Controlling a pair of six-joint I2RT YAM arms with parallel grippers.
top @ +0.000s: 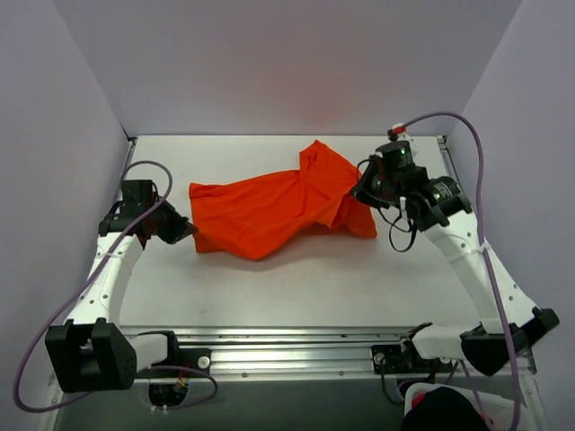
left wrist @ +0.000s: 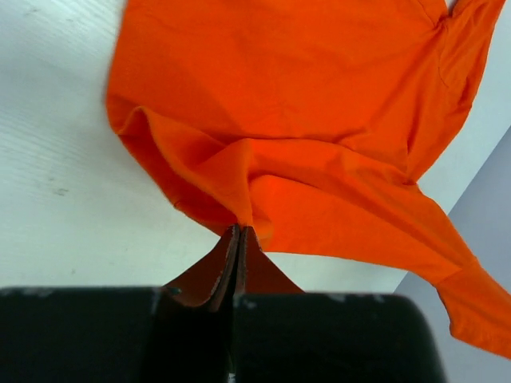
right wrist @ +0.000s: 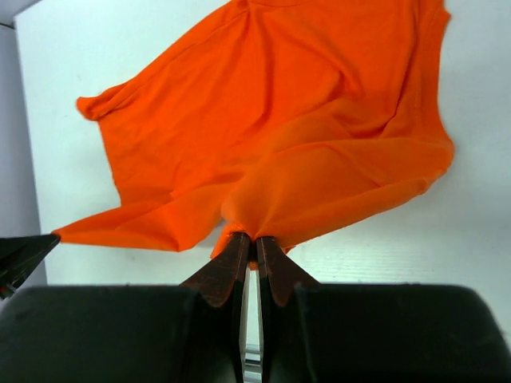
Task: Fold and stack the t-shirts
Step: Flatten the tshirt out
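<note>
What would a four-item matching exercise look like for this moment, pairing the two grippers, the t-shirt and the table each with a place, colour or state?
Things
1. left gripper
2. right gripper
3. t-shirt
4. table

Place, colour or state
A. white, lying under the cloth
B. shut on the cloth at the right end, as the top view shows it
C. orange-red, wrinkled, not yet folded
D. shut on the cloth at the left end, as the top view shows it

Pairs: 1-D, 2-B, 3-C, 4-A
</note>
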